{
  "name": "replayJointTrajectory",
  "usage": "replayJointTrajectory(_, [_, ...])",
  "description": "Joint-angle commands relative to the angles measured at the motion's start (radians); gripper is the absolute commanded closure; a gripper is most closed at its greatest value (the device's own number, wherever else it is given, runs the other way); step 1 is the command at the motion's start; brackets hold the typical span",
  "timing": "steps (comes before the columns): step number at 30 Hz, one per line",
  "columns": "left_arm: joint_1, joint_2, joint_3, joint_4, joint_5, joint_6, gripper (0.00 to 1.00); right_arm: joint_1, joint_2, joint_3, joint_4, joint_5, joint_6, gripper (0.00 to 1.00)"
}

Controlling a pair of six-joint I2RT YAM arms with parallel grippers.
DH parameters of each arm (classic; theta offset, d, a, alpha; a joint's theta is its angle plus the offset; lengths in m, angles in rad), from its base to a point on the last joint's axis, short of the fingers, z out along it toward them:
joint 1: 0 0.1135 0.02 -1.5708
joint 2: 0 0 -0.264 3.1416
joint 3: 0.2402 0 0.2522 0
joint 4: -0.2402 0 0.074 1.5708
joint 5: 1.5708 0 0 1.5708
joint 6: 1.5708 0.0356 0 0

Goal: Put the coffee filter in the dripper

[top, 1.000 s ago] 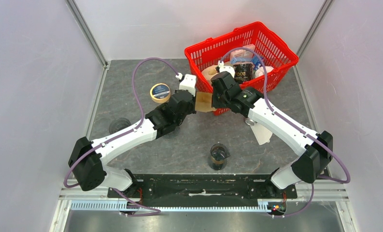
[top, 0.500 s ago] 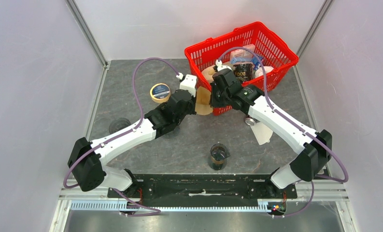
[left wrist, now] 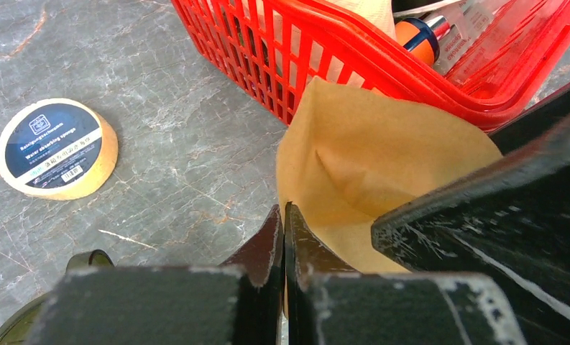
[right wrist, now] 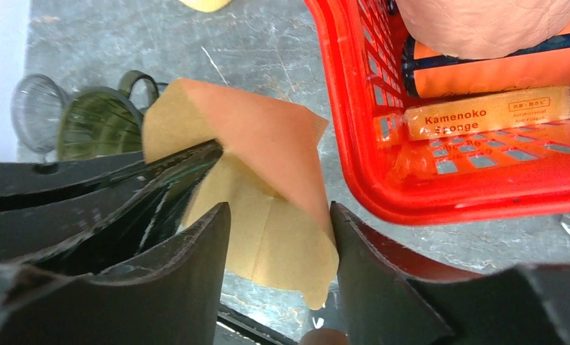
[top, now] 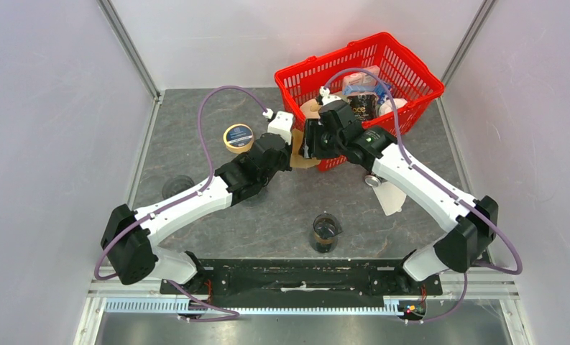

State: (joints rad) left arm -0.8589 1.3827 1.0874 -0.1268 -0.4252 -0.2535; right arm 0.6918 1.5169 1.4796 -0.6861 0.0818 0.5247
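Pinching coffee filter (left wrist: 368, 158) in left jaws, parted right jaws flanking it

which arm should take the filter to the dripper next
Left. The left claw is shut on the brown paper coffee filter, while the right claw stands open around its edge, gripping nothing. The green glass dripper also sits on the left claw's side.

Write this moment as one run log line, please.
left jaws: shut on coffee filter | right jaws: open, around coffee filter | dripper: without filter | step: placing not yet done
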Motion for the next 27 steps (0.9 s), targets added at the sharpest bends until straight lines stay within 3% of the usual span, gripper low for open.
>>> replayJointTrajectory(1, [0.003,-0.014,0.052,0.007,-0.012,-0.018,0.97,0.002,-0.1,-0.025,0.095,-0.006,-0.017,0.33])
replayJointTrajectory(6, [0.003,-0.017,0.06,-0.006,-0.014,-0.03,0.98,0.001,-0.184,-0.106,0.175,0.014,-0.027,0.03])
replayJointTrajectory(14, [0.003,-0.024,0.078,-0.034,-0.023,-0.053,0.98,0.002,-0.358,-0.277,0.289,0.131,-0.032,0.03])
replayJointTrajectory(22, [0.004,-0.034,0.125,-0.119,-0.056,-0.112,0.98,0.002,-0.533,-0.454,0.325,0.367,-0.073,0.03])
replayJointTrajectory(27, [0.006,-0.042,0.178,-0.254,-0.104,-0.167,0.98,0.001,-0.622,-0.56,0.371,0.531,-0.085,0.03])
